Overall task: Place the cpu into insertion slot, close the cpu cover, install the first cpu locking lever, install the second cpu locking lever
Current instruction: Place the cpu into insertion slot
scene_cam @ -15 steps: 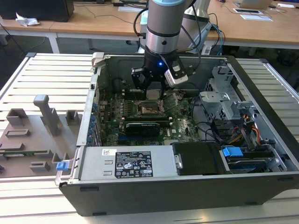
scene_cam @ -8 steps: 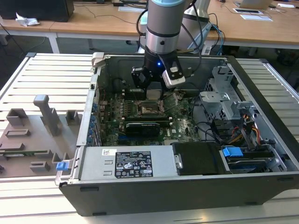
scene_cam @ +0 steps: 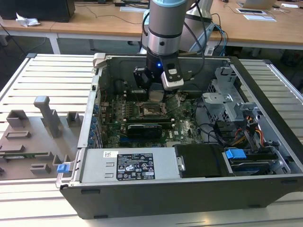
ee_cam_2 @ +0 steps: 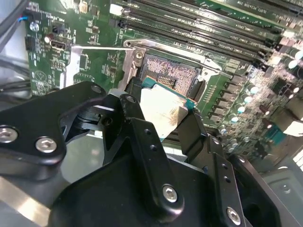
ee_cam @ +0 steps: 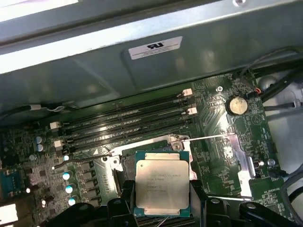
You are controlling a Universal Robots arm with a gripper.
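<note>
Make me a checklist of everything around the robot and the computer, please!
Surface: pale slatted table carrying an open computer case.
Job's things: the cpu is held just above the insertion slot, silver top up; the slot's contact field shows bare.
Clutter: grey holder blocks on the table at the exterior view's left.
Grippers: gripper shut on the cpu, fingers on two opposite edges.
Cables: coloured wires inside the case at the exterior view's right; dark cables hang by the arm.
Surroundings: wooden desks behind the table.
</note>
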